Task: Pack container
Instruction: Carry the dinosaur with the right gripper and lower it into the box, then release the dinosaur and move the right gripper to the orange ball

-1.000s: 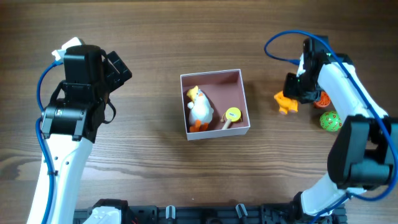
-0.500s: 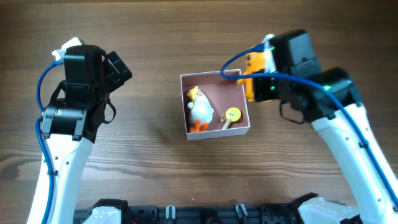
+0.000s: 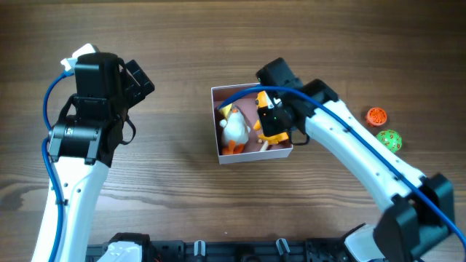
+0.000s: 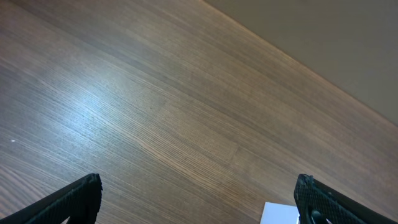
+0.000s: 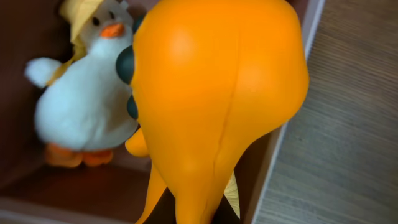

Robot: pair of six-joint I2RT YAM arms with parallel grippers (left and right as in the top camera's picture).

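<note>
Whereas a second ago the right tool (image 3: 274, 125) was out by the loose balls, it now hangs over the container (image 3: 247, 88), clamped on the orange toy (image 5: 217, 93), which fills its wrist view. Just left of the toy lies the white plush duck (image 5: 81, 118) on the box's pink-brown floor. Whether the toy touches that floor yet I cannot tell. The container sits in the middle of the bench (image 3: 182, 204), unmoved. Farther right, an orange ball (image 3: 376, 115) and a green ball (image 3: 389, 139) lie outside, well apart from the box. Farthest off, the left tool (image 3: 135, 78) idles with fingers apart, holding nothing. Letting go of the toy seems next, and the two balls would then be left to pack.
</note>
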